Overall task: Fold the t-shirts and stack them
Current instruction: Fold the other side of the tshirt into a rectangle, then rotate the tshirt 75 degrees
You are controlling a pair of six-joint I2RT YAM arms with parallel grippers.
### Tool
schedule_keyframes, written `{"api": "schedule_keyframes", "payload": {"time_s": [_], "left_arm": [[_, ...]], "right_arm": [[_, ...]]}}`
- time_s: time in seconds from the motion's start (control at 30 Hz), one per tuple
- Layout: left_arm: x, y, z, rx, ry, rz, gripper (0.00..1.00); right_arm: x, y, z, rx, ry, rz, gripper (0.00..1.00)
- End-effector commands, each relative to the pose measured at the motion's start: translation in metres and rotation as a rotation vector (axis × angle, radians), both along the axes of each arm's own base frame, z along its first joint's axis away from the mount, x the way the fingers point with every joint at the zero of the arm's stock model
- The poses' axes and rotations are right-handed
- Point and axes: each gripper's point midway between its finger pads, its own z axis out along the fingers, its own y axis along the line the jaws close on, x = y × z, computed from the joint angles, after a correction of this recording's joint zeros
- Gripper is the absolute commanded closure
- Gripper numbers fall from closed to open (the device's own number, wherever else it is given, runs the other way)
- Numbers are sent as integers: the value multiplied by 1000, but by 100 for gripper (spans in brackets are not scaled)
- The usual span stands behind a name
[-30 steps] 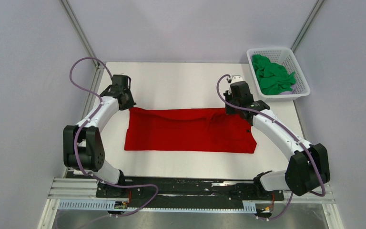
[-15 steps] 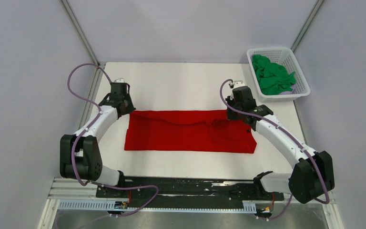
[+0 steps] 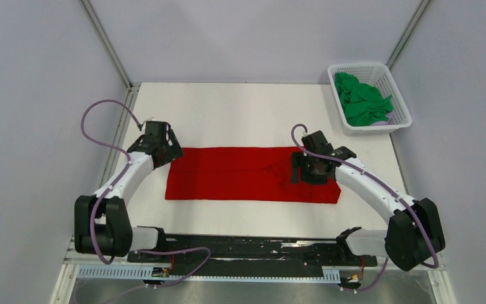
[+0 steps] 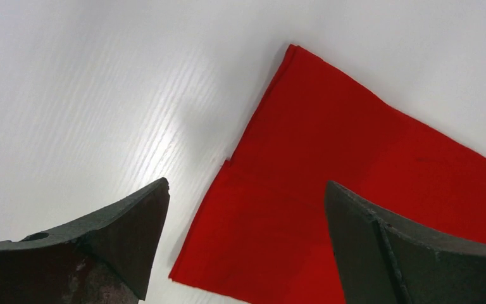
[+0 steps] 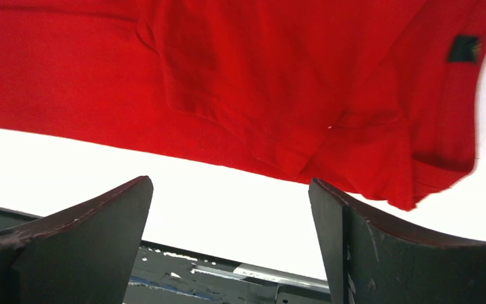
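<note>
Two limp, light tees, likely to sag and shed layers when lifted: red tee (image 3: 240, 174) folded flat on the surface (image 3: 228, 107) under the spread, empty left fingers (image 4: 101, 247) and right fingers (image 5: 76, 240), best pinched at layered end corners; green tee (image 3: 361, 101) crumpled in basket (image 3: 354, 65), well beyond right fingers.

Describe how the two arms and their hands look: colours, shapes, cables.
The left arm and right arm have white curved links joined by bulky black housings. A lilac cable loops along each. The left hand and right hand are black; seen close, their fingers are dark, wedge-shaped and scuffed.
</note>
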Motion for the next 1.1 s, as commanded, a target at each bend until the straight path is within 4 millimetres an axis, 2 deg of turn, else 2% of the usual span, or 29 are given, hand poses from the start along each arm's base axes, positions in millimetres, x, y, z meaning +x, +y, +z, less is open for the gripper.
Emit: {"api": "schedule_keyframes", "payload": {"time_s": [0.0, 0.03, 0.07, 0.1, 0.13, 0.17, 0.2, 0.23, 0.27, 0.33, 0.37, 0.47, 0.53, 0.6, 0.67, 0.77, 0.87, 0.9, 1.0, 1.03, 1.07], "left_arm": [[24, -10, 60, -69, -168, 1, 0], [36, -27, 68, -131, -201, -71, 0], [41, -37, 69, -165, -211, -111, 0], [51, -58, 70, -241, -228, -194, 0], [54, -69, 67, -276, -225, -233, 0], [60, -90, 60, -339, -211, -303, 0], [60, -99, 55, -360, -191, -331, 0], [59, -113, 39, -375, -141, -366, 0], [58, -118, 31, -376, -115, -377, 0], [56, -130, -3, -368, -29, -407, 0], [54, -136, -12, -366, -6, -424, 0], [41, -141, -50, -366, 117, -446, 0], [33, -140, -71, -349, 159, -451, 0], [22, -141, -87, -351, 205, -453, 0], [10, -149, -95, -374, 232, -470, 0], [-7, -157, -98, -391, 247, -473, 0], [-32, -178, -95, -434, 257, -531, 0], [-38, -184, -94, -444, 262, -550, 0], [-66, -217, -88, -466, 312, -665, 0], [-69, -225, -85, -469, 315, -692, 0], [-79, -239, -84, -482, 334, -744, 0]], "right_arm": [[36, -8, 57, 28, -205, -149, 0], [41, -4, 60, 53, -222, -145, 0], [47, 4, 61, 93, -236, -132, 0], [50, 11, 59, 136, -228, -127, 0], [53, 22, 54, 189, -194, -125, 0], [52, 26, 44, 214, -144, -143, 0], [50, 28, 34, 230, -88, -162, 0], [48, 27, 23, 241, -33, -191, 0], [44, 24, 9, 246, 21, -229, 0], [40, 11, -19, 240, 101, -332, 0], [39, 4, -32, 229, 131, -367, 0], [46, -7, -56, 223, 159, -442, 0], [60, -11, -64, 226, 127, -454, 0], [86, -20, -66, 190, 71, -479, 0], [115, -26, -68, 171, 34, -487, 0], [170, -33, -69, 175, -51, -473, 0], [233, -36, -75, 175, -107, -430, 0], [253, -33, -88, 171, -106, -395, 0], [315, -8, -82, 244, -179, -248, 0], [336, 2, -76, 276, -219, -194, 0], [353, 9, -78, 292, -245, -155, 0]]}}
